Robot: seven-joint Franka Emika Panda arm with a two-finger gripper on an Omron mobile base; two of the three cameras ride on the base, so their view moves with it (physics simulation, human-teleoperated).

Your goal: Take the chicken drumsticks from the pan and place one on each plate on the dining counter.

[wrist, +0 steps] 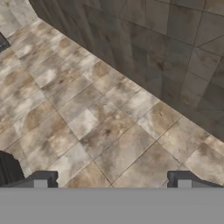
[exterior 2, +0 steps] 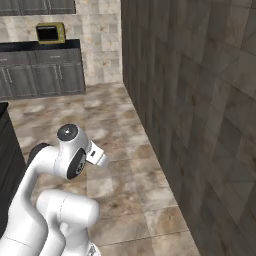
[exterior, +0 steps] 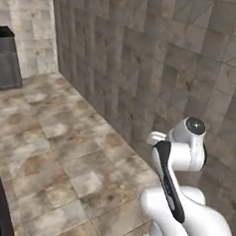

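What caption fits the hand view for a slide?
Open gripper looking down on brown stone-tiled floor beside a dark tiled wall.

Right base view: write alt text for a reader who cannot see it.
A white robot arm is folded at the lower left over a brown tiled floor, beside a tiled wall on the right. At the far end, a yellow microwave sits on a black-topped counter with grey cabinets.

White glossy rounded arm (exterior: 183, 209), black inlay stripe, dark grey joint caps.
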